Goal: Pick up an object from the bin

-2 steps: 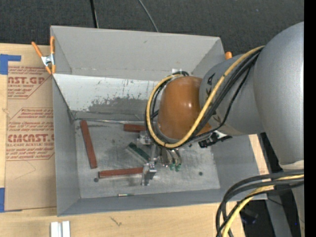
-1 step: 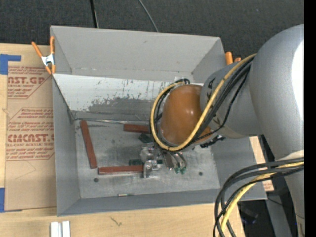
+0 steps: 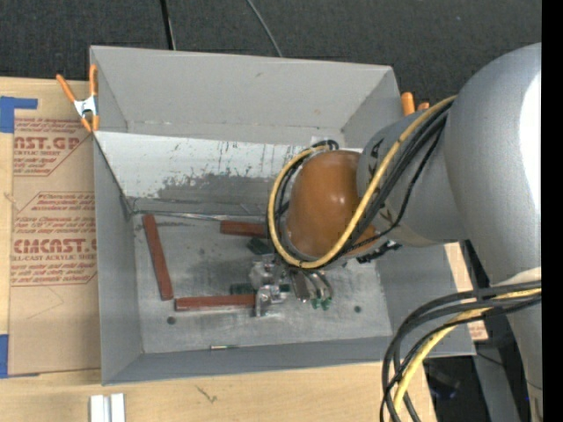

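My gripper [image 3: 286,287] is low over the bin floor, right of the middle, just beneath the arm's orange cover. A reddish-brown flat bar [image 3: 214,303] lies along the front of the floor, and its right end reaches the gripper's left side. A shorter reddish-brown bar [image 3: 239,228] lies behind the gripper, partly hidden under the cover. Small dark green bits [image 3: 323,303] sit on the floor at the gripper's right, with another green bit [image 3: 239,288] at its left. I cannot make out anything held.
A third long reddish-brown bar [image 3: 158,257] lies slanted along the left side of the floor. The arm and its cables cover the bin's right part. The sloping back wall rises behind the bars.
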`<control>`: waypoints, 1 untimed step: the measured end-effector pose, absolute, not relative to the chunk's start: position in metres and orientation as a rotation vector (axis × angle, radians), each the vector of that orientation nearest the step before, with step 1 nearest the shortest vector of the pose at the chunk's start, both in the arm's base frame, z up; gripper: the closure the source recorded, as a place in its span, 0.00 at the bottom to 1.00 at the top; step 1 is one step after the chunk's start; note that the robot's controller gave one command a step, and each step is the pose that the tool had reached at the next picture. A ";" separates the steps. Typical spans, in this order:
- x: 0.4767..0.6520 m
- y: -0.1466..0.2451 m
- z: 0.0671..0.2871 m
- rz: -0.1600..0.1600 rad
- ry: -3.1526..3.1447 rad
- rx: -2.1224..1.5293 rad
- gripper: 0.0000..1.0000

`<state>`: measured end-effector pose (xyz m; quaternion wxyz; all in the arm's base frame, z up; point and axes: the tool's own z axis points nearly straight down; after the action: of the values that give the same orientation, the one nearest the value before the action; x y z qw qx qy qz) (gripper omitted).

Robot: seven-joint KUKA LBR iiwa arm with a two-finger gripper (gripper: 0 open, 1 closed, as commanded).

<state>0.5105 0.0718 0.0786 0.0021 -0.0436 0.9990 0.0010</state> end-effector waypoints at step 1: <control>0.532 0.071 0.221 0.001 3.126 -0.282 1.00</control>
<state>0.5318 0.0709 0.2210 0.0015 -0.0899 0.9960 0.0004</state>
